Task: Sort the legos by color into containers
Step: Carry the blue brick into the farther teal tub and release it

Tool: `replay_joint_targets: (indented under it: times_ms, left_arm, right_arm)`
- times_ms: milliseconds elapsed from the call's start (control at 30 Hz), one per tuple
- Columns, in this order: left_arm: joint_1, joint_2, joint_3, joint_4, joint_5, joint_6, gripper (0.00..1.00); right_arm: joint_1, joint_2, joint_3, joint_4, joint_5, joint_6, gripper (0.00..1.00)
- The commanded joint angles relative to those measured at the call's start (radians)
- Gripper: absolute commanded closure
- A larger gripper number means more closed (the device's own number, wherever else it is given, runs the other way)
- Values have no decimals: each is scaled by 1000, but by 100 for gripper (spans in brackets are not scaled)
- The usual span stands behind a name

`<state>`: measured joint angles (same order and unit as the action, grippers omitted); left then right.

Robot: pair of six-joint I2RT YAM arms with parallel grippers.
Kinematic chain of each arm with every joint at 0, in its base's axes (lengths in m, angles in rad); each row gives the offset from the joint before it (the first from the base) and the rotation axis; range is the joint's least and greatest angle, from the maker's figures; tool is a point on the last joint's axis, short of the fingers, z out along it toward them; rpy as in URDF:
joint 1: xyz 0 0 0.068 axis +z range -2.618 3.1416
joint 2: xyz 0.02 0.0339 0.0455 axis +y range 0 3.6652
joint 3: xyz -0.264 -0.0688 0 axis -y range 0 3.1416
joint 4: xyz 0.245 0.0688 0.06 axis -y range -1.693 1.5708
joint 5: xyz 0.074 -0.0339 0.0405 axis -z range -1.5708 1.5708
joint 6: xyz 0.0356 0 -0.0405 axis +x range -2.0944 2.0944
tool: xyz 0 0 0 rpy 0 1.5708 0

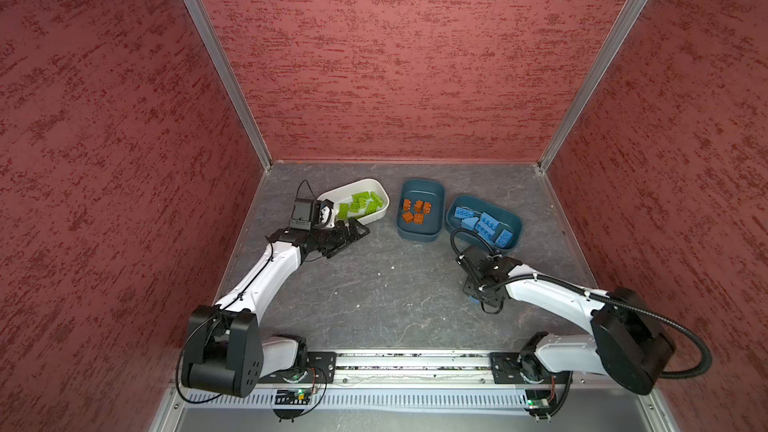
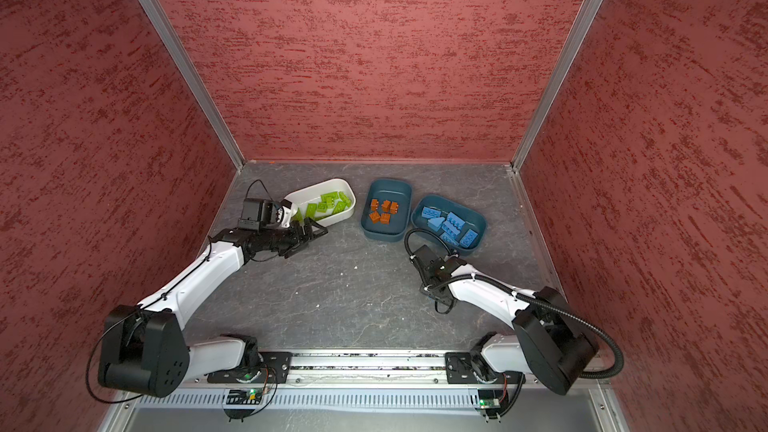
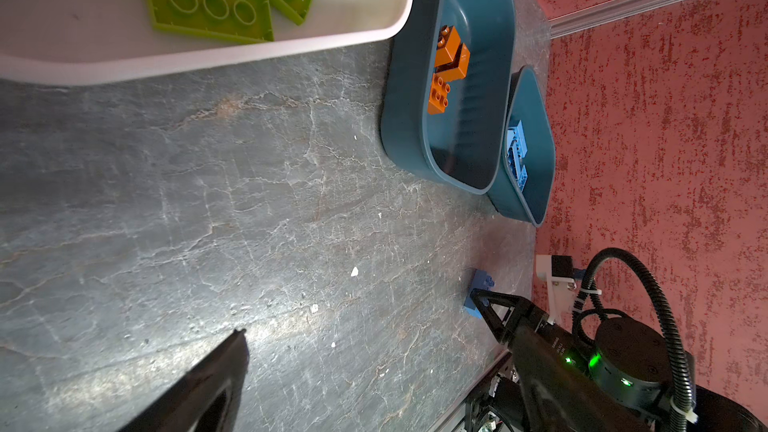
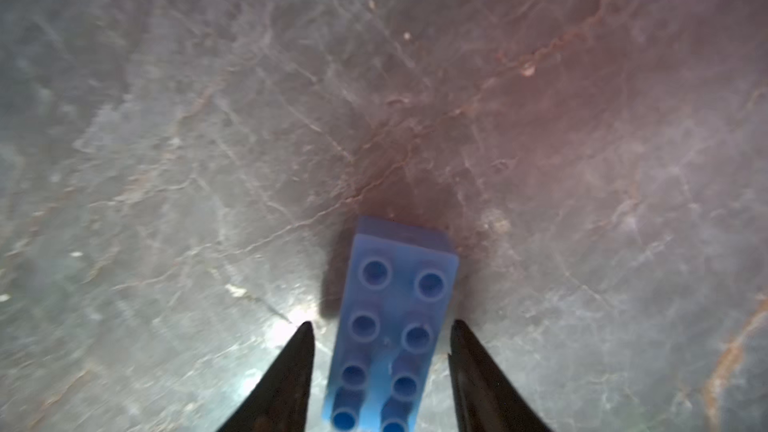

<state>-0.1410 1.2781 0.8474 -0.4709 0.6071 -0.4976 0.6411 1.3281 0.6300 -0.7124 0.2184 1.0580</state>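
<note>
Three containers stand at the back in both top views. The white tub (image 1: 357, 181) holds several green legos (image 1: 360, 204), the middle teal tub (image 1: 420, 189) holds orange legos (image 1: 415, 212), and the right teal tub (image 1: 513, 223) holds blue legos (image 1: 484, 224). One blue brick (image 4: 390, 326) lies studs-up on the table. My right gripper (image 4: 382, 323) points down over it, open, a finger on each side with a narrow gap. In the left wrist view that brick (image 3: 478, 284) shows at the right gripper's tips. My left gripper (image 1: 353, 234) hovers open and empty by the white tub's near corner.
The grey stone-look tabletop (image 1: 374, 292) is walled in by red panels at the back and on both sides. A metal rail (image 1: 411, 363) carrying both arm bases runs along the front edge. Small white flecks (image 1: 392, 268) dot the surface.
</note>
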Motion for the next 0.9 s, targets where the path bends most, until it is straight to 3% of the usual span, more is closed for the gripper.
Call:
replay_joint_targets:
  times_ms: [0, 233, 367, 500, 667, 867]
  left_arm:
    - [-5, -2, 3, 5, 1, 18, 0]
    - [-7, -3, 7, 1, 5, 17, 0]
    - [-11, -8, 16, -1, 8, 12, 0]
    - [-24, -4, 25, 17, 20, -5, 0]
    - [-41, 0, 40, 21, 20, -15, 0]
    - [-43, -11, 41, 8, 10, -18, 0]
  right_arm:
    - [-9, 6, -13, 18, 41, 8, 54]
    - [-58, -62, 1, -15, 45, -40, 77]
    - [-131, -131, 116, -96, 86, -149, 78]
    - [-296, -135, 212, -60, 69, -296, 78]
    - [-470, -10, 352, 63, -18, -399, 77]
    - [-583, 187, 470, 179, -90, -404, 75]
